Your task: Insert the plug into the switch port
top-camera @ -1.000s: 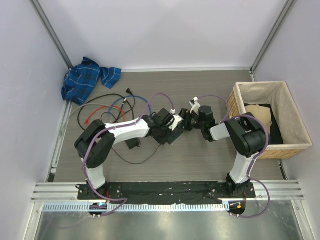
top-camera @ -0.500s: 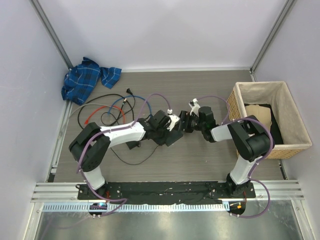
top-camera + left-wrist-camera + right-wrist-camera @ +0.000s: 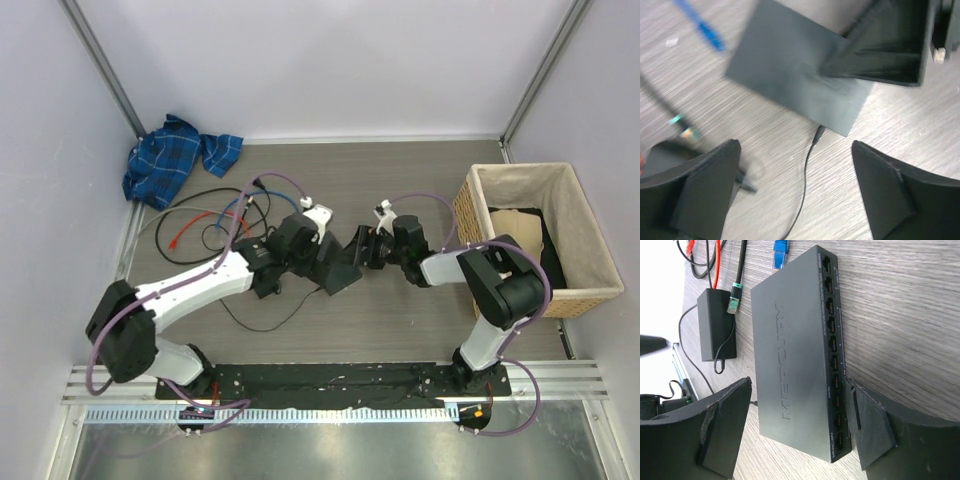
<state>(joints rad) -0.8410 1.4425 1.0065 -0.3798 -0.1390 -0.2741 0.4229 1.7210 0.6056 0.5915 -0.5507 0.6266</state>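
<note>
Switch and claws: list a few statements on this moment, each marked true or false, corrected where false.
A thin black cord runs into the switch at its edge. True.
The left claw is clamped on that cord. False: it is open, holding nothing.
The right claw has the switch between its fingers. True.
The switch's top reads NETGEAR. False: it reads MERCURY.
The basket stands on the left arm's side. False: it is on the right arm's side.
</note>
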